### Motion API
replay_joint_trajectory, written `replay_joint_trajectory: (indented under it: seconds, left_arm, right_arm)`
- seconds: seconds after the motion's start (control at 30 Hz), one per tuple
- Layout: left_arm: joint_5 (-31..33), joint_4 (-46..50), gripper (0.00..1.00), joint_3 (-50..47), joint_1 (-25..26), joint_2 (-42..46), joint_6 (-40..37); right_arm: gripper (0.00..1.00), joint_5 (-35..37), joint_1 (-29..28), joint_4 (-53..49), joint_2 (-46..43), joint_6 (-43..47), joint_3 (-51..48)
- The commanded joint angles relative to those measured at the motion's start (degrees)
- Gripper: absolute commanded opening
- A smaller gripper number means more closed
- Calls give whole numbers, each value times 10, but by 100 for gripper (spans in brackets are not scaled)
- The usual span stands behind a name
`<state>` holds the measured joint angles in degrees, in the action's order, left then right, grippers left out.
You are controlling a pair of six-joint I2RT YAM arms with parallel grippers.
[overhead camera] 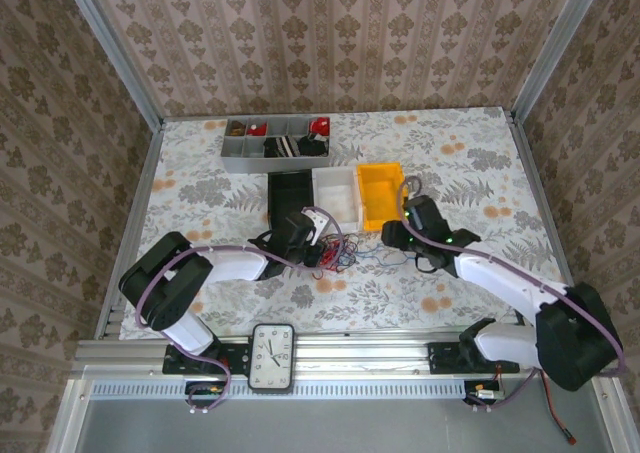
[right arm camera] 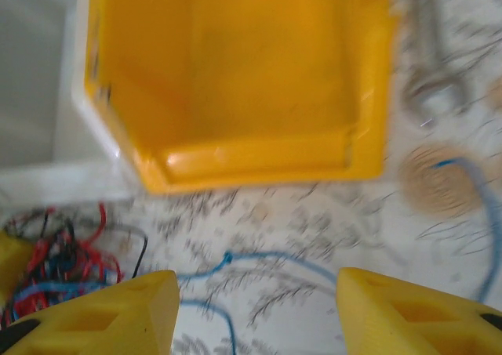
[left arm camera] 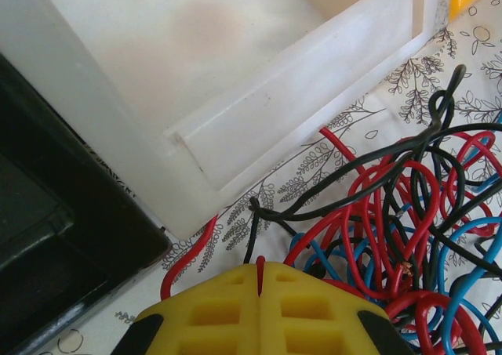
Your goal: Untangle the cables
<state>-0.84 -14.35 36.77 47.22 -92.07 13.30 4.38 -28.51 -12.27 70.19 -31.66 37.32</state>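
Note:
A tangle of red, black and blue cables (overhead camera: 338,250) lies on the floral cloth in front of the bins, and fills the right of the left wrist view (left arm camera: 400,230). My left gripper (overhead camera: 312,254) (left arm camera: 260,270) is shut on a red cable (left arm camera: 260,273) that pokes up between its yellow fingers at the clump's left edge. A loose blue cable (right arm camera: 259,261) runs out from the clump to the right. My right gripper (overhead camera: 400,245) (right arm camera: 257,304) hangs open above that blue cable, its fingers (right arm camera: 118,312) wide apart, touching nothing.
A black bin (overhead camera: 290,195), a white bin (overhead camera: 338,188) and a yellow bin (overhead camera: 383,188) stand side by side just behind the clump. A grey divided tray (overhead camera: 235,151) with small parts sits farther back. A clock (overhead camera: 272,356) is at the near edge.

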Motion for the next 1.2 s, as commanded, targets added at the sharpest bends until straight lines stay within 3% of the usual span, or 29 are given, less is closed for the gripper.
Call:
replay_joint_trajectory:
  seconds: [0.0,0.47,0.8,1.0,1.17]
  left_arm:
    - [4,48,0,-5,3,-24,-14]
    - [5,45,0,-3,4,-28,-15]
    - [10,45,0,-2,6,-30,-12]
    - [11,44,0,-2,6,-29,-13]
    - [14,46,0,-2,7,-28,-13]
  right_arm:
    - [56,-23,-28,-15,22,6,-1]
    - [54,-93,-44,-96,178,41,52]
    - [51,-21,-127,-176,212,19,85]
    - [44,12,-135,-202,220,-10,87]
    - [24,17,-135,-201,218,-23,79]
